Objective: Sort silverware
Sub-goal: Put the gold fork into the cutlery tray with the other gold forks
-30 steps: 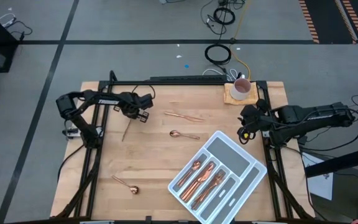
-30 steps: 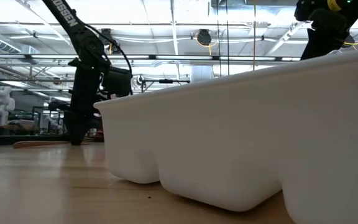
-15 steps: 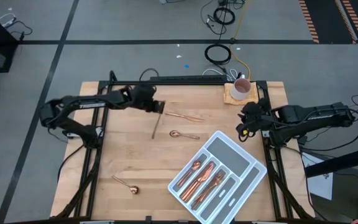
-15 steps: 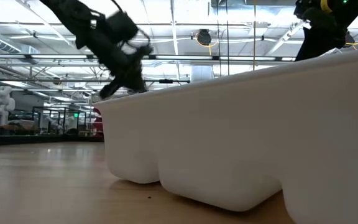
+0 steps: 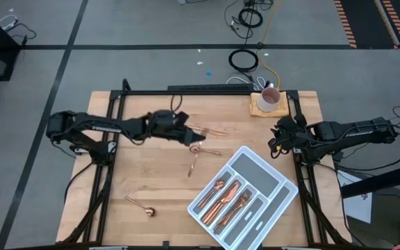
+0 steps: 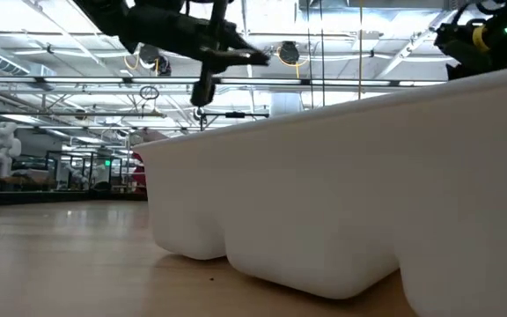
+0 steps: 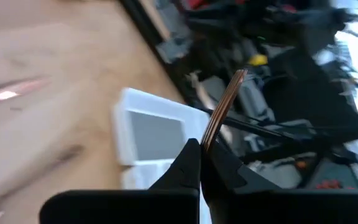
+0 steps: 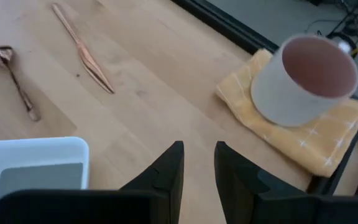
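wooden table [image 5: 151, 177] over grey floor [image 5: 117, 28]; left gripper [image 5: 186, 136] clamps a utensil [image 5: 192, 161], right gripper [image 5: 278, 135] fingers apart.

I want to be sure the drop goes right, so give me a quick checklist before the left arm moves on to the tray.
1. Left gripper shut on thin copper utensil: ok.
2. Utensil lifted off wooden table: ok.
3. Utensil type identified for compartment choice: cannot tell.
4. Grey-white divided cutlery tray has an unfilled compartment: ok.
5. Right gripper parked at the table's right edge, away from tray: ok.
6. Loose copper spoon away from the path: no.
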`<state>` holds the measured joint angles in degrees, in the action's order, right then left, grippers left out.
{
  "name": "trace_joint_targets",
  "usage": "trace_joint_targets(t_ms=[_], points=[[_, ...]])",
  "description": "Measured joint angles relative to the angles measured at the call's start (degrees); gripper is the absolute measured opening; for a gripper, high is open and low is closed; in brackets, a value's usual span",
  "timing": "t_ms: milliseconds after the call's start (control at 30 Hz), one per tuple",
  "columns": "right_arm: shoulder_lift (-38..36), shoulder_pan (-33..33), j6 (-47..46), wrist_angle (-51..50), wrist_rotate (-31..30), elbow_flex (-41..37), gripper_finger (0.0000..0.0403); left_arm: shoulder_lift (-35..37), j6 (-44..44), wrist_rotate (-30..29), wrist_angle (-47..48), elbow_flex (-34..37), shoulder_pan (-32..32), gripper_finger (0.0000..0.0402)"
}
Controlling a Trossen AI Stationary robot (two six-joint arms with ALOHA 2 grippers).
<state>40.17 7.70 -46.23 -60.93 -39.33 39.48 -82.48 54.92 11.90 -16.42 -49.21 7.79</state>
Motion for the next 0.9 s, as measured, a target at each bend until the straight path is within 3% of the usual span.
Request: trace_joint_targets(t_ms=[200, 367, 567, 900], points=[[-0.99, 0.0, -1.83, 3.34, -1.44, -1.06, 0.008, -7.73, 3.53, -0.06, -11.59, -0.03, -5.78, 0.0004], [-0.92, 0.0, -2.83, 6.47, -2.41, -1.04, 0.008, -14.63, 4.76, -0.53, -12.77, -4.93, -9.4, 0.0004], [-1.47, -0.02, -1.32, 6.35, -4.35, -1.02, 0.008, -23.98, 1.48, -2.22, -11.68, -18.23, -12.85, 0.0004], [-4.95, -0.02, 1.49, 5.96, -4.22, -1.02, 0.008, -40.38, -7.42, -2.64, 3.97, -42.13, -16.16, 0.0004]])
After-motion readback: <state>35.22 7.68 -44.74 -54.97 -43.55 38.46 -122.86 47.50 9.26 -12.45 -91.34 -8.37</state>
